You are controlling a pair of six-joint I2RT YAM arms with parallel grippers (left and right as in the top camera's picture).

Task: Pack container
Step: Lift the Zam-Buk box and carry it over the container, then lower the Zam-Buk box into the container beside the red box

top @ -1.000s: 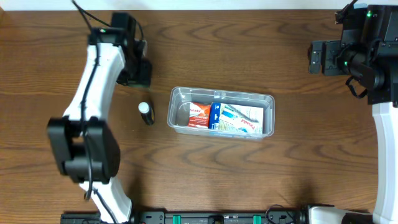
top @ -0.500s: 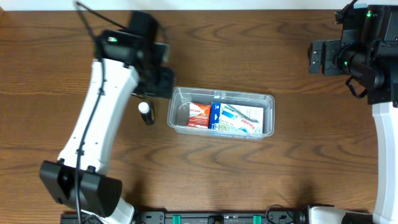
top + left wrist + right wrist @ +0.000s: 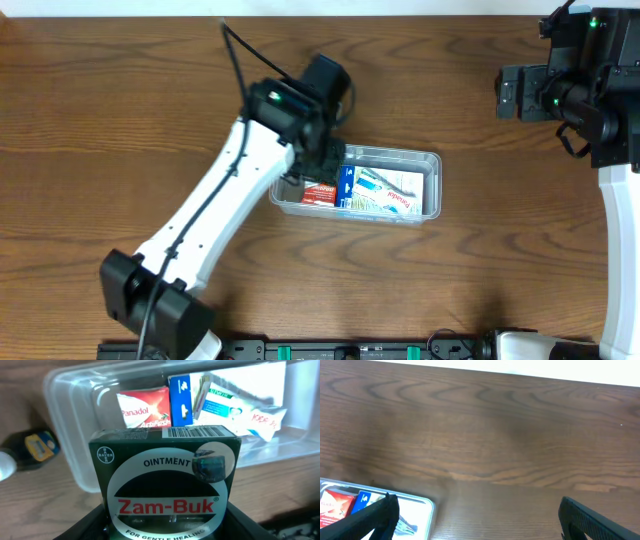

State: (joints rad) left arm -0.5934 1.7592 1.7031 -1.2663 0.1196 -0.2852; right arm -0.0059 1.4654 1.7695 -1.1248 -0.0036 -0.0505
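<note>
Your left end effector point(image 3: 167, 521) grips the green ointment box point(image 3: 165, 475), poised over the left end of the clear, shallow container point(image 3: 400, 151) mid-counter. Its long axis runs left to right, and the bare floor there looks like your drop spot. Your right end effector point(image 3: 480, 517) gapes wide, well apart.

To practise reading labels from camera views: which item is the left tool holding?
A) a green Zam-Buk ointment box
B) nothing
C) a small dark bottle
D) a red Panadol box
A: the left wrist view shows the green Zam-Buk ointment box clamped in the left tool; the red Panadol box lies in the container.
</note>
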